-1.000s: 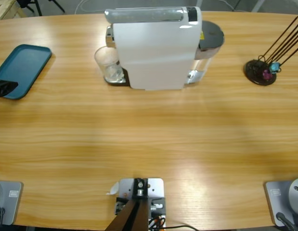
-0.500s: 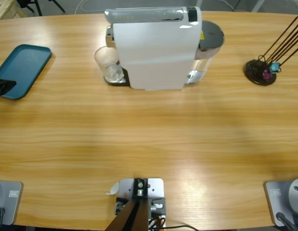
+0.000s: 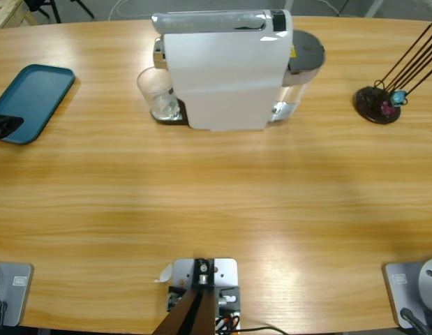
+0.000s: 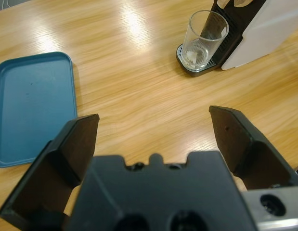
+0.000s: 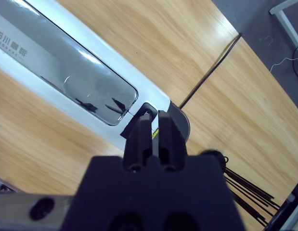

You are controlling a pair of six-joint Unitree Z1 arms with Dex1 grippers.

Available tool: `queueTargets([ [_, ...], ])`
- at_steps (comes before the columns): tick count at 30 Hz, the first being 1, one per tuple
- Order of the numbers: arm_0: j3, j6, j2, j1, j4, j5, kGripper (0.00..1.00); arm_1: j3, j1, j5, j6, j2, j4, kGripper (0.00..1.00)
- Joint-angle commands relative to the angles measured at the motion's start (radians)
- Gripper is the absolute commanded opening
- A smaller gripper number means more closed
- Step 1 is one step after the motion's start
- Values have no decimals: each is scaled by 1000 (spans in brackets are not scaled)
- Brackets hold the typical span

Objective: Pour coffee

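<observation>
Wooden table (image 3: 216, 202) from above, carrying a white coffee machine (image 3: 226, 70) near the far edge. Against its left side, upright on the drip tray, a clear glass (image 3: 158, 93). At its bottom, no coffee yet, only clear glass. Well to the left, a teal tray (image 3: 33, 99); far right, a dark holder of sticks (image 3: 377, 105). Dark tip of the left tool visible over the tray, at the left edge.

Left wrist view: left tool (image 4: 153, 122) spread wide, gripping nothing, aimed across bare wood. Glass (image 4: 202, 41) ahead and up-right, well apart from the tool, with no coffee at its base. Long axis of the glass vertical, mouth upward, so ready for coffee. Tray (image 4: 31, 108) at left, closer to the tool.

Right wrist view: right tool (image 5: 151, 120) pinched together, nothing between the jaws, poised over the machine's (image 5: 67, 72) top by the end of its long grey window. Touching or just above: cannot tell. Stick holder (image 5: 245, 185) low at right.

Likely risks: a jaw clipping the machine or the rim on approach, toppling the glass; a slanted grip on smooth clear walls, letting it slip; tilting on lift-out, spilling any coffee poured by then; a hard push from the right tool shifting the machine and jolting the glass.
</observation>
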Motion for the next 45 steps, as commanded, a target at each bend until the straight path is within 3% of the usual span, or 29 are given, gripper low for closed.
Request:
queueTargets([
  [1, 36, -11, -14, 8, -7, 0, 1000, 56, -9, 9, 32, 43, 5, 0],
  [45, 36, -11, -19, 8, -7, -5, 1000, 224, 8, 28, 80, 29, -116, 0],
])
